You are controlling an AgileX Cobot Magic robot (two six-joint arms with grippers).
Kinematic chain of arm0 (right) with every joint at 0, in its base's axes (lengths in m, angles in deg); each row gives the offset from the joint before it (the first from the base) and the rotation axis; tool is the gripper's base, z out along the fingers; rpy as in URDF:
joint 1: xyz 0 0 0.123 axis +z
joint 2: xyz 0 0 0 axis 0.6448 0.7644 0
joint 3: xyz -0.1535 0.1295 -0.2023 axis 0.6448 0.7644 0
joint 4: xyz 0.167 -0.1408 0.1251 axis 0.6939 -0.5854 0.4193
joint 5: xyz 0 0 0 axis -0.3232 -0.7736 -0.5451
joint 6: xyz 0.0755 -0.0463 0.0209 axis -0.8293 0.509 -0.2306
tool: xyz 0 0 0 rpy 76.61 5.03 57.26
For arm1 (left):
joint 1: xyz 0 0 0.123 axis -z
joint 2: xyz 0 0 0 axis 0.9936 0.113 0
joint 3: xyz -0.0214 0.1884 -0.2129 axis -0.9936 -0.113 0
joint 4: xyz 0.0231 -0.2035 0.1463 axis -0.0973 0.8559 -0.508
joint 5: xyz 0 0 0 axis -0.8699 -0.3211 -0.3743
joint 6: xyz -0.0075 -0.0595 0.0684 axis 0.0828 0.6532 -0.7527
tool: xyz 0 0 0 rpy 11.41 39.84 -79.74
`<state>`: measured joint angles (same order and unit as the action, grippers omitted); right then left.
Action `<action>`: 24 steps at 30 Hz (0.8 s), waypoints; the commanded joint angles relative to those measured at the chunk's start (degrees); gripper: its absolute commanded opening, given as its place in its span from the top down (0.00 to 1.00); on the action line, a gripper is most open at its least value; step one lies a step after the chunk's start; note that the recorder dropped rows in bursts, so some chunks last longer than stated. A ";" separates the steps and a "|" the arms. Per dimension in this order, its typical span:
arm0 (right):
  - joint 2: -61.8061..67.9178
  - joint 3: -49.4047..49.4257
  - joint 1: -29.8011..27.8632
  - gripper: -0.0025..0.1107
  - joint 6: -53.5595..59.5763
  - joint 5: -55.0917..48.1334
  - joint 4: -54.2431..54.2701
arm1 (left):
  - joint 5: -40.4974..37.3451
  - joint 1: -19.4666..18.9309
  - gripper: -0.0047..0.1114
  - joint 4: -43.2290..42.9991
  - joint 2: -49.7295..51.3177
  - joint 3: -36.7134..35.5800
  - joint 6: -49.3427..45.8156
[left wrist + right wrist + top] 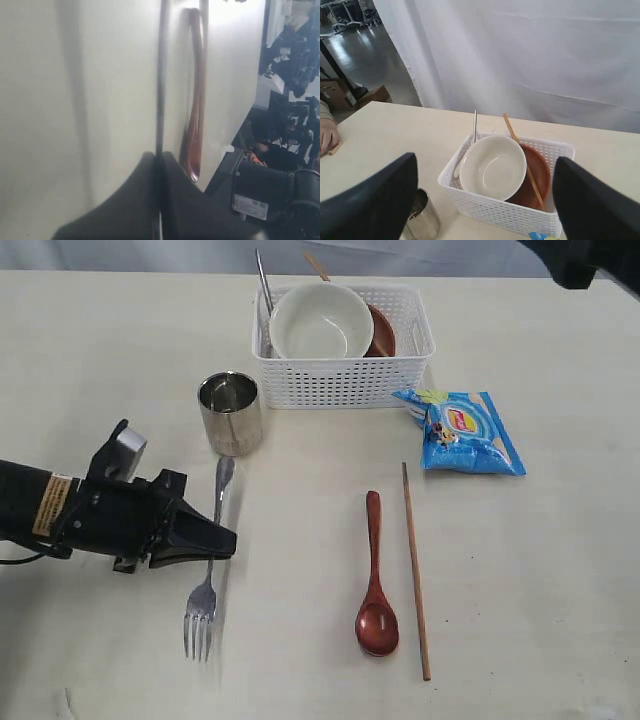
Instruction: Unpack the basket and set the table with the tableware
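My left gripper is shut on the handle of the steel fork, low on the table in front of the steel cup. The fork handle runs out from between the shut fingers. The wooden spoon and one chopstick lie on the table to the right. The white basket holds the cream bowl, brown plate, knife and a second chopstick. My right gripper hangs open high up, off to the right of the basket.
A blue chip bag lies right of the basket. In the left wrist view the spoon and chopstick lie beyond the fork, near the table's edge. A person's hand rests on the table's far left side.
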<state>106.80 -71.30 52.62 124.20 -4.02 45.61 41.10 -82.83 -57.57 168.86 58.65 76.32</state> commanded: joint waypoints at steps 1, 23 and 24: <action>-0.28 0.14 -0.40 0.35 -0.22 -0.47 0.13 | -8.67 -0.15 0.96 -3.18 -0.12 1.37 4.49; -0.28 0.14 -0.30 0.35 -0.38 -0.47 0.13 | -8.58 -0.15 0.79 -8.50 -0.12 5.92 19.56; -0.41 0.14 -0.30 0.35 -0.36 -0.47 0.13 | -8.58 -0.15 0.79 -8.73 -0.12 5.92 19.83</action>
<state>106.80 -71.30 52.62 123.99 -4.02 45.72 34.71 -82.83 -64.16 168.50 64.58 94.69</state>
